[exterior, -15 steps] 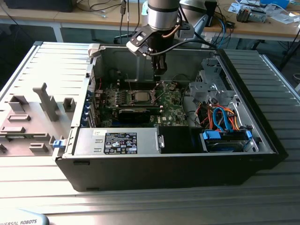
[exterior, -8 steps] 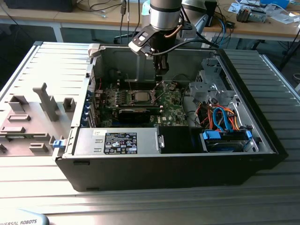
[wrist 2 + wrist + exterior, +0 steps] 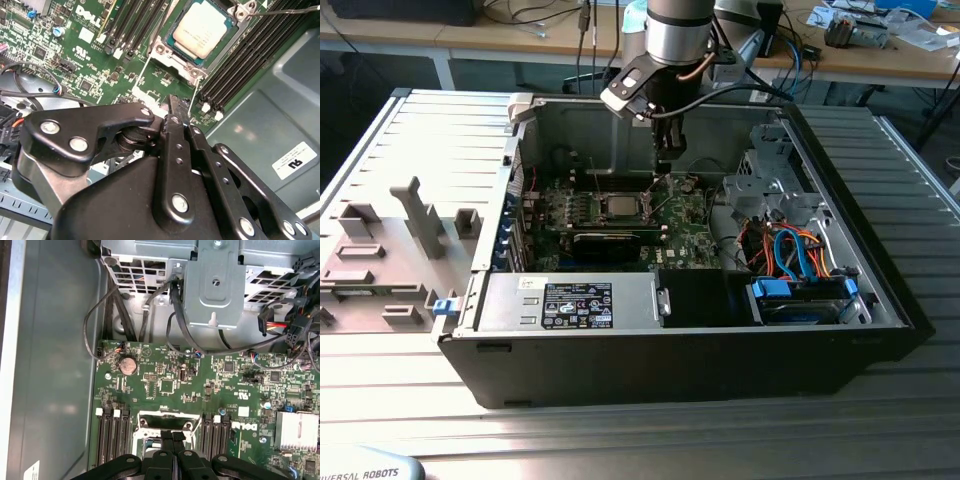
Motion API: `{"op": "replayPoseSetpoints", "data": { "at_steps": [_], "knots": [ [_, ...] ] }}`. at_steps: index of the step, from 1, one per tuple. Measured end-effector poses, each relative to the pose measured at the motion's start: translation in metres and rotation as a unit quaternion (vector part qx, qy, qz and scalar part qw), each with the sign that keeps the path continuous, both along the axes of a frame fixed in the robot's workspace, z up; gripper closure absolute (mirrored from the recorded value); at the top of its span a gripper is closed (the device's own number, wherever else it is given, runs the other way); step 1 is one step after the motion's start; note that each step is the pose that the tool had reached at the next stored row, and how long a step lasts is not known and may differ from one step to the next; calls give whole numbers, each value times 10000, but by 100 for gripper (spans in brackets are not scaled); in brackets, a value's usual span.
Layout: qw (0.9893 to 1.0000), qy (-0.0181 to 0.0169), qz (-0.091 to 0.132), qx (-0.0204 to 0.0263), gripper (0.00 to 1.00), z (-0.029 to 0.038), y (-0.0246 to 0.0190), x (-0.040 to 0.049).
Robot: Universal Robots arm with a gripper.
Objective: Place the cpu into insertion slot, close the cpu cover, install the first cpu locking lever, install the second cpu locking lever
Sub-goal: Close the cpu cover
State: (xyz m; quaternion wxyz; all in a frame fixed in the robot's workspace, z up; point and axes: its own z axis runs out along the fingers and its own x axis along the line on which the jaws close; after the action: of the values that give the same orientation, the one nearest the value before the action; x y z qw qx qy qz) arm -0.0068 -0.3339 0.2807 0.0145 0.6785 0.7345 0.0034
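Silver-grey side up, finds the cpu [image 3: 202,30] seated in the insertion slot [image 3: 161,49] of the green motherboard [image 3: 90,60]; counts placing as done. Sees that the cpu cover lies open. Judges the thin wire levers [image 3: 142,74] unlatched. Shows jaws pressed together near the slot, pinching nothing visible. Leaves white case label [image 3: 295,161] and power-supply sticker [image 3: 578,305] unread.

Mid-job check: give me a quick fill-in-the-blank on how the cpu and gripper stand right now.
1. The cpu lies in the insertion slot with its ____ side up.
2. The gripper hangs close to the slot, over the ____ motherboard.
3. The gripper's fingers are ____, not spread.
Missing words: silver; green; shut.
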Motion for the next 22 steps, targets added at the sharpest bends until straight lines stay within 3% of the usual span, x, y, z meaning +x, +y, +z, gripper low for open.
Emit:
{"op": "replayPoseSetpoints", "data": {
  "at_steps": [22],
  "knots": [
    [10000,0,0,-3,89,0,10,98]
  ]
}}
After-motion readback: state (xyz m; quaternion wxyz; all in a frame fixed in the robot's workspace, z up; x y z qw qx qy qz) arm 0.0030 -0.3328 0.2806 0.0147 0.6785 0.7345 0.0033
